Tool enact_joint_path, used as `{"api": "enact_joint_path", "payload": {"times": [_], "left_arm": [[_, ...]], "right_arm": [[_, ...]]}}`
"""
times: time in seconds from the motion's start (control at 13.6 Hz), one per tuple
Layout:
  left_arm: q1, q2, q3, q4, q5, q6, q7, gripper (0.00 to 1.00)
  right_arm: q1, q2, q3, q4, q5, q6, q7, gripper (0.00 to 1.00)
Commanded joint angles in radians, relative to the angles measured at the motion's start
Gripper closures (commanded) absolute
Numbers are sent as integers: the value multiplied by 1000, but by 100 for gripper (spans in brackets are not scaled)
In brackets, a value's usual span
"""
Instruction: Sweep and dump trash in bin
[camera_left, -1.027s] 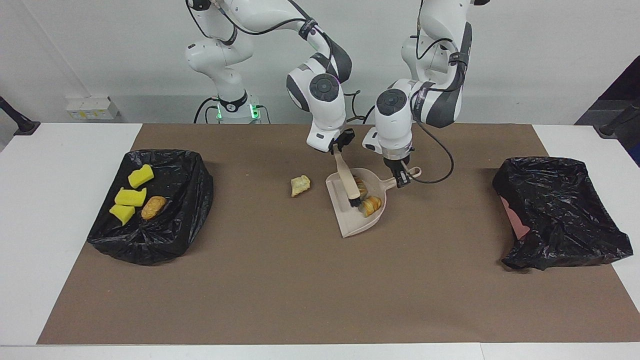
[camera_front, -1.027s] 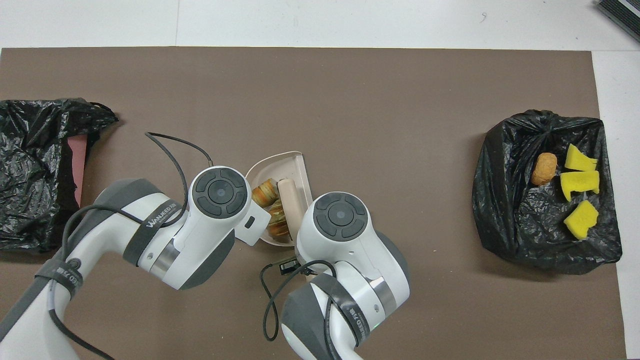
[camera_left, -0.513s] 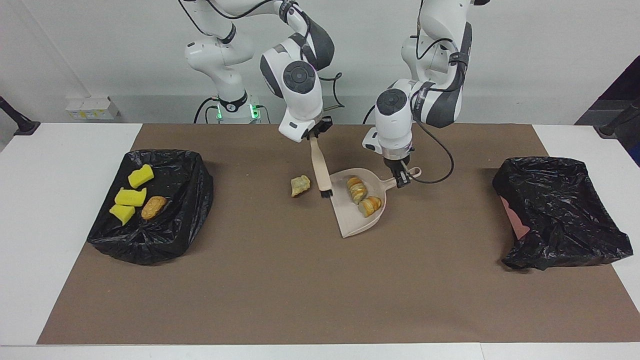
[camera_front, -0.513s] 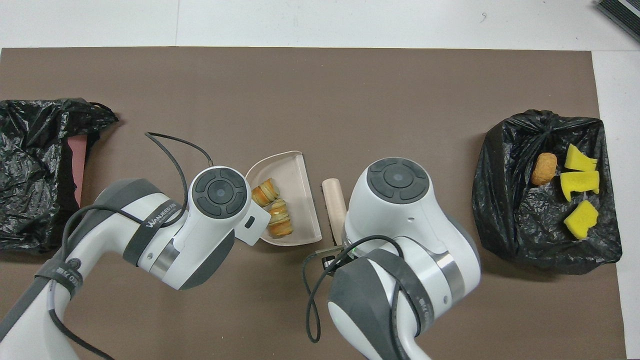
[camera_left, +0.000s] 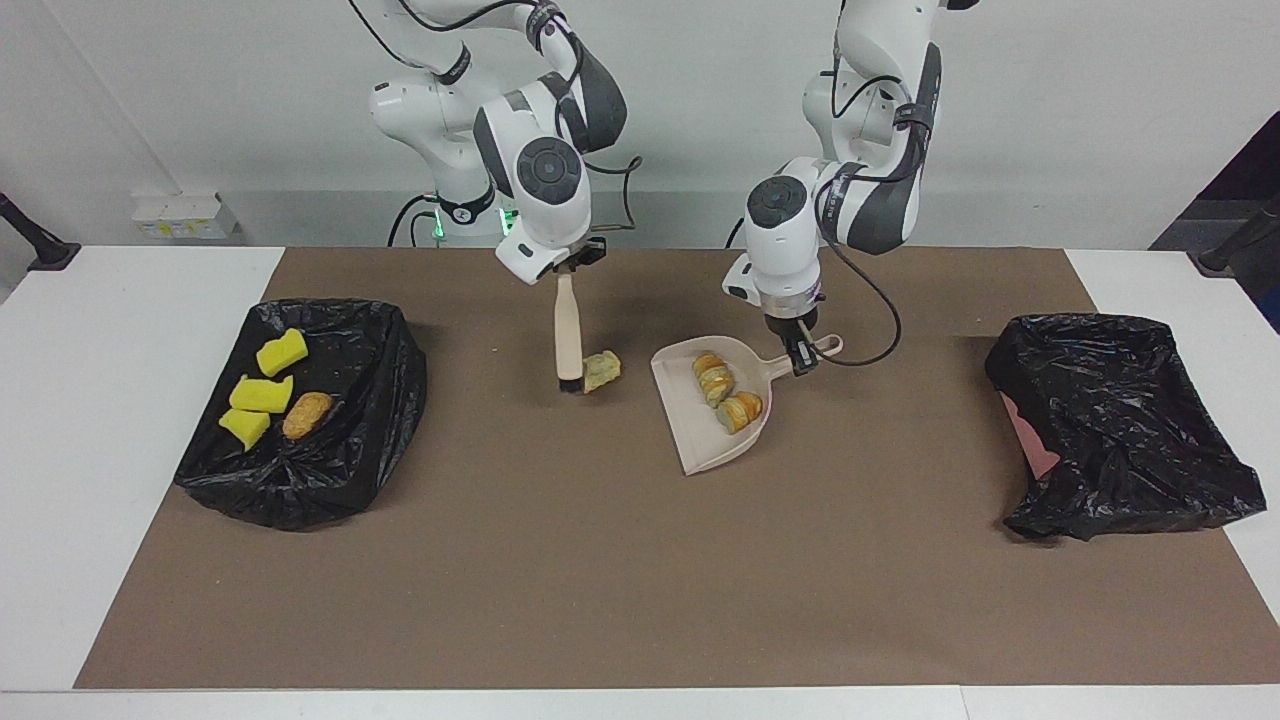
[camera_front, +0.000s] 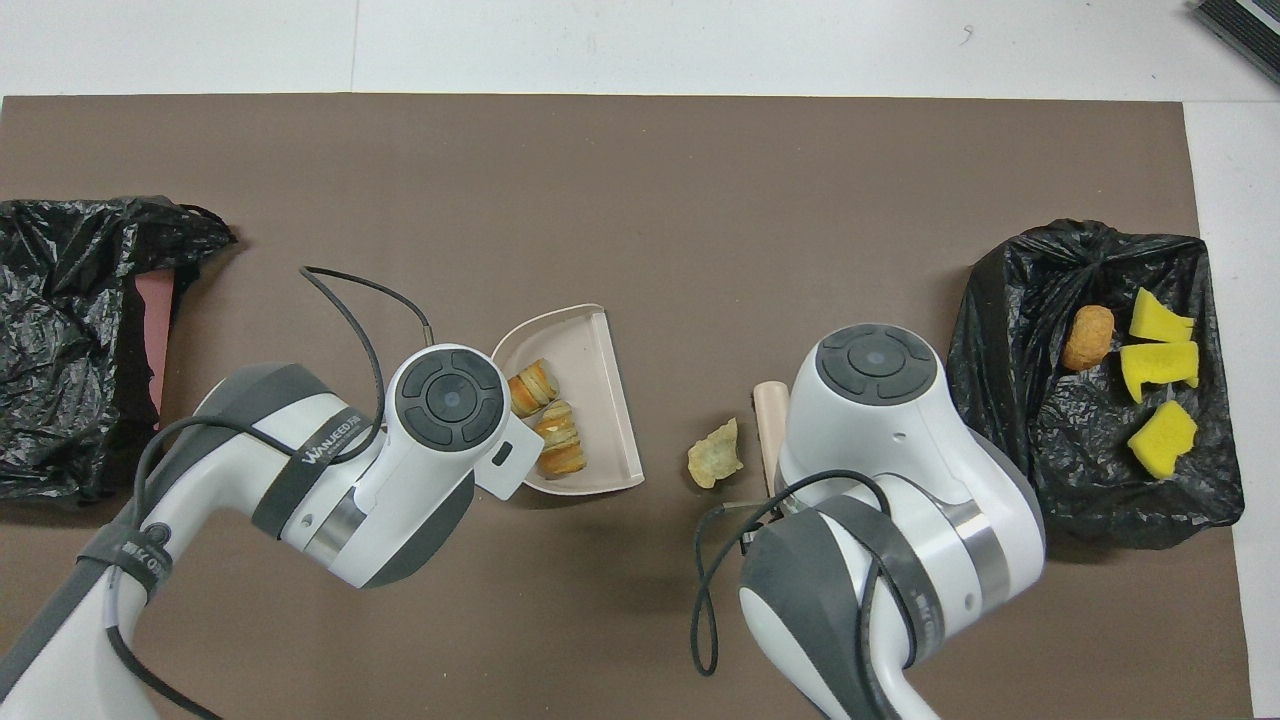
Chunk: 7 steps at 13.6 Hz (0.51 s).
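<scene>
On the brown mat (camera_left: 600, 580), my right gripper (camera_left: 566, 266) pinched the brush (camera_left: 568, 335), bristles below beside a scrap (camera_left: 601, 371); left gripper (camera_left: 800, 352) clamped the dustpan (camera_left: 700, 440) handle.

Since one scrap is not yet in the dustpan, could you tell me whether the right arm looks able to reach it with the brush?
Probably yes. The right gripper holds the brush upright, its bristles beside the pale scrap on the side away from the dustpan. Only bare mat lies between scrap and pan.
</scene>
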Motion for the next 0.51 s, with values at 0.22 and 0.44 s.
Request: {"api": "enact_joint_path", "payload": {"times": [0.22,0.44], "left_arm": [[-40,-75,14,-106,26,18,9,100],[-40,-75,14,-106,24,18,9,100]], "right_arm": [[-16,-293,10,-415,1,209,25,100],[-20,-260,11,-433,6,278,10,100]]}}
